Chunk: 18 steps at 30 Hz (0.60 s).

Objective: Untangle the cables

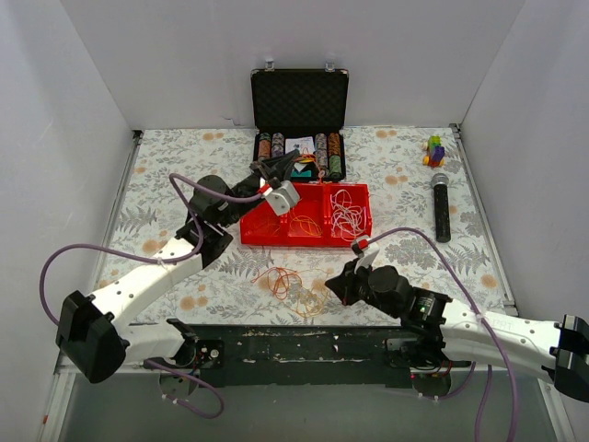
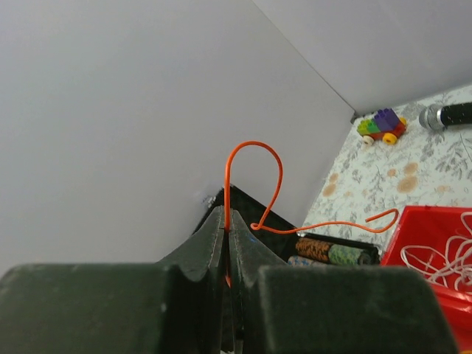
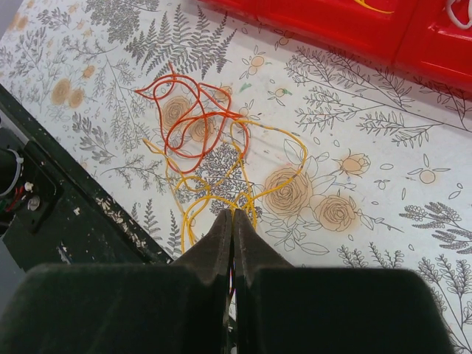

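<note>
Left end effector (image 2: 227, 221), closest to its wrist camera, is clamped on one orange wire (image 2: 254, 147) that arcs up and trails toward a red tray (image 2: 420, 228). Right end effector (image 3: 232, 215) has its fingers together at the near edge of the cables (image 3: 199, 133), an orange and yellow tangle on the floral surface (image 3: 354, 221) before the tray. Whether they pinch a strand cannot be told. A card (image 1: 299, 145) in the black case (image 1: 299, 92) has print too small to read.
</note>
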Tool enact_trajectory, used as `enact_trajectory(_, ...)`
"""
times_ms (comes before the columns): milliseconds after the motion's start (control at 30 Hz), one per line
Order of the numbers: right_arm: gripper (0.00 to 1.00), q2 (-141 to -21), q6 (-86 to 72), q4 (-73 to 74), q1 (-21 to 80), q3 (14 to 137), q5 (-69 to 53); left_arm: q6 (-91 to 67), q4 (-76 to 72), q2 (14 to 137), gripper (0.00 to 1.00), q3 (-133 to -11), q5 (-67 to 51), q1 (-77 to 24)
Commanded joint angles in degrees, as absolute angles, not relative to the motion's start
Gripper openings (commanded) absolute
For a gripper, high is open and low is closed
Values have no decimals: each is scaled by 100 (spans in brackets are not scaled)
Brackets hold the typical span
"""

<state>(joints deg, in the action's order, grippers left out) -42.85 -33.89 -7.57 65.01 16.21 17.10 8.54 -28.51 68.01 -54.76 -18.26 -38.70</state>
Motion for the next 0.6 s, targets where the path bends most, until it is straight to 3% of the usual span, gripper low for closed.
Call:
enact_trajectory(0, 1, -4201, -3401, -782, 6530, 1670, 1907, 844, -2927, 6855, 0, -5239, -1555, -3788)
enact_trajectory(300, 1, -3973, -3454, -686, 6530, 1643, 1969, 958, -3190, 7004, 0, -4501, -1652, -3727)
enact_trajectory(567, 1, -3657, -3551, -396, 6530, 1626, 2057, 54, -3831, 7198, 0, -4245, -1240, -3296)
